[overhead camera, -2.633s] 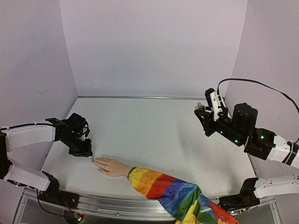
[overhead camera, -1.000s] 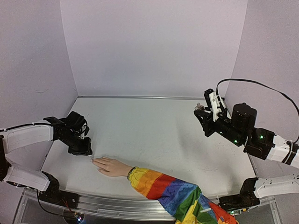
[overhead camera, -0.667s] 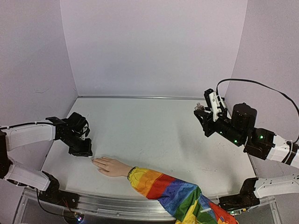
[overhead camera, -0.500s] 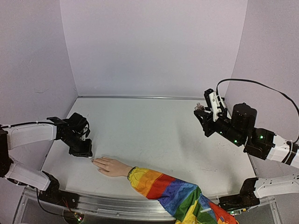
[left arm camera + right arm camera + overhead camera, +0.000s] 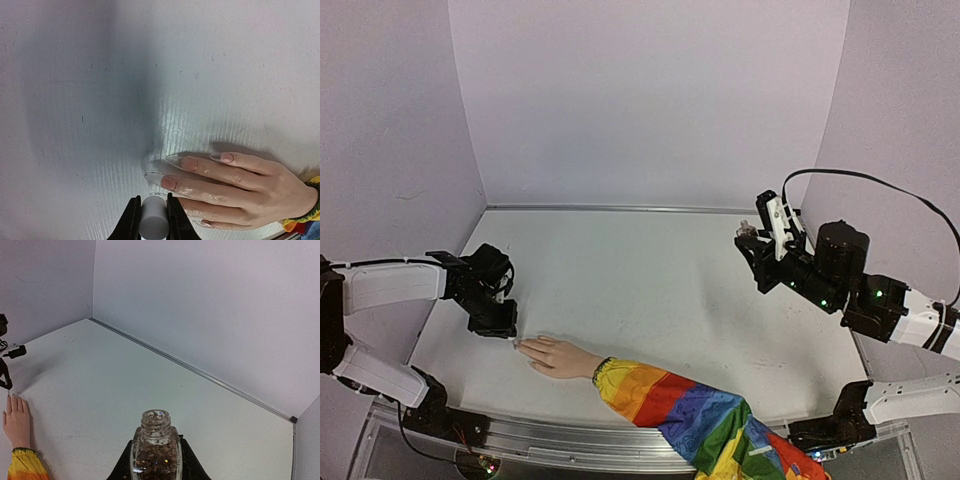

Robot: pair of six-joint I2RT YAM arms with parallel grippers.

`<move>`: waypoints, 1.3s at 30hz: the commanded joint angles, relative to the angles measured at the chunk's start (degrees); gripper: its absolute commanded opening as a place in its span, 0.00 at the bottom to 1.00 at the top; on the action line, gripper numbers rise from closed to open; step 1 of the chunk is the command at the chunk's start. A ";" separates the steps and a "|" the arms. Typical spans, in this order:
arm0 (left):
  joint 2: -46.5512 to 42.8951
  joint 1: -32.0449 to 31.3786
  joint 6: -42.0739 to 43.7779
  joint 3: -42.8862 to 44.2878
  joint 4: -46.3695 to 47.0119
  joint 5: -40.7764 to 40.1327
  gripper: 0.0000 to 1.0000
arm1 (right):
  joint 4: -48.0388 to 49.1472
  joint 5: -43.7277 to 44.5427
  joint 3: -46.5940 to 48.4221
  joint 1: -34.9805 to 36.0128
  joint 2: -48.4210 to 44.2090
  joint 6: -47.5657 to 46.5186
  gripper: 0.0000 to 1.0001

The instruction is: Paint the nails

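The pale mannequin hand (image 5: 558,357) lies flat at the front left, its fingers pointing left, with a rainbow sleeve (image 5: 690,415) behind it. In the left wrist view its nails (image 5: 170,182) show as pinkish ovals with long clear tips. My left gripper (image 5: 502,325) is shut on a white cylindrical brush cap (image 5: 153,227) right above the fingertips, next to the third finger. The brush itself is hidden under the cap. My right gripper (image 5: 752,243) is shut on a small clear open bottle (image 5: 155,450) of brown glitter polish, held upright above the table's right side.
The white table (image 5: 650,270) is walled by lilac panels at the back and both sides. A metal strip (image 5: 200,374) runs along the back edge. The sleeve hangs over the front rail (image 5: 550,440).
My left gripper has shifted very slightly by the fingertips and still holds the white cap. The right arm and the bottle have not moved.
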 commanded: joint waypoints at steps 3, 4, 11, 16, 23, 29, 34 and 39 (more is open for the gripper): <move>0.33 -0.05 1.23 2.34 2.03 -5.78 0.00 | 3.18 0.62 0.92 -0.22 -0.22 0.48 0.00; 0.22 -0.05 1.34 2.34 2.07 -6.10 0.00 | 3.18 0.63 0.92 -0.22 -0.32 0.61 0.00; -3.08 -0.05 0.72 1.92 0.74 -5.92 0.00 | 3.09 0.45 0.92 -0.23 -0.42 0.59 0.00; -5.75 -0.05 -0.04 2.20 -0.43 -3.66 0.00 | 3.09 -0.03 0.92 -0.22 -0.18 0.64 0.00; -4.01 -0.05 0.86 2.86 -0.73 1.92 0.00 | 3.34 -0.27 0.75 -0.22 -0.40 0.54 0.00; -2.85 0.00 1.21 3.25 -0.38 2.64 0.00 | 3.36 -0.11 0.70 -0.22 -0.66 0.57 0.00; -1.82 -0.05 1.36 3.13 0.38 2.34 0.00 | 3.31 -0.16 0.73 -0.27 -0.40 0.63 0.00; -1.01 -0.05 1.44 2.89 0.92 1.80 0.00 | 3.36 0.01 0.66 -0.22 -0.49 0.63 0.00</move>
